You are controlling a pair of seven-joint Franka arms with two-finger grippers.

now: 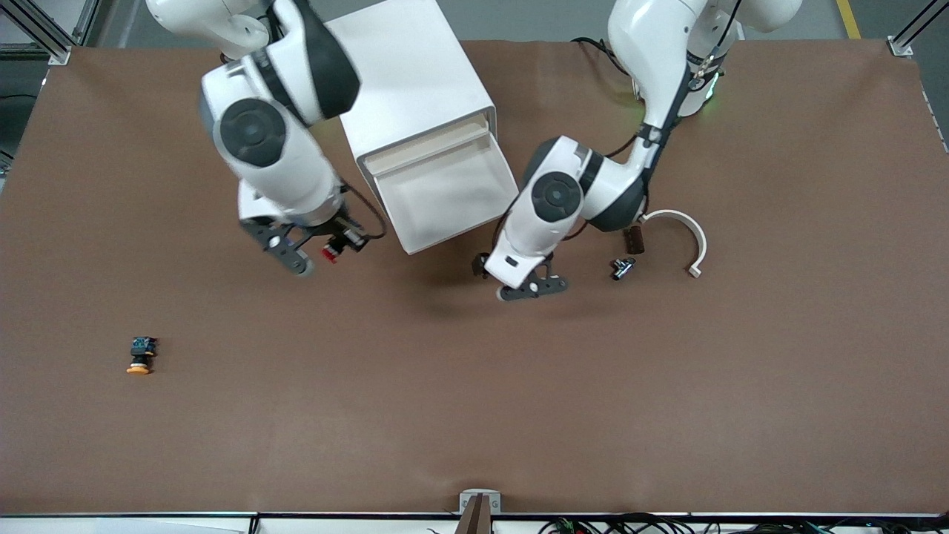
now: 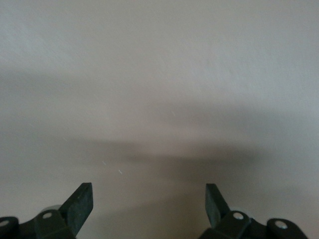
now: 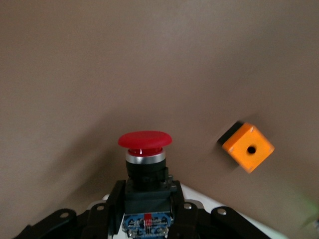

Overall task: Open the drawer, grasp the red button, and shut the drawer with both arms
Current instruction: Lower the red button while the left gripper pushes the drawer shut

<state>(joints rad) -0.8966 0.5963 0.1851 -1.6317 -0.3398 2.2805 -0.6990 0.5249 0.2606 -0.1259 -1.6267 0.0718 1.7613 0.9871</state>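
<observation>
A brown desk (image 1: 474,415) fills the front view, with grey floor along the top edge; the white cabinet (image 1: 411,81) stands at upper centre, and its drawer (image 1: 445,189) is pulled out toward the camera, its pale tray showing nothing inside.

The right end effector (image 1: 320,256), at centre-left of the frame, is clamped on the button (image 1: 329,254); the right wrist view shows the fingers (image 3: 114,199) pinching the black-and-blue body, the red cap (image 3: 145,139) pointing away from the wrist, so the button's long axis runs along the reach of the end effector.

The left end effector (image 1: 535,285) sits just below the drawer's lower-right corner in the front view; its fingers (image 2: 79,204) are spread wide and hold nothing, with the desk top below them; this is the arm closer to the drawer, which lies up and toward frame-left of it, so a push toward the cabinet looks like the coming move.

An orange box (image 3: 247,146) shows in the right wrist view; an orange-capped button (image 1: 140,356) lies at lower left; a white curved piece (image 1: 686,230) and a small dark part (image 1: 621,268) lie at centre-right.

No brand, label or writing can be read.
</observation>
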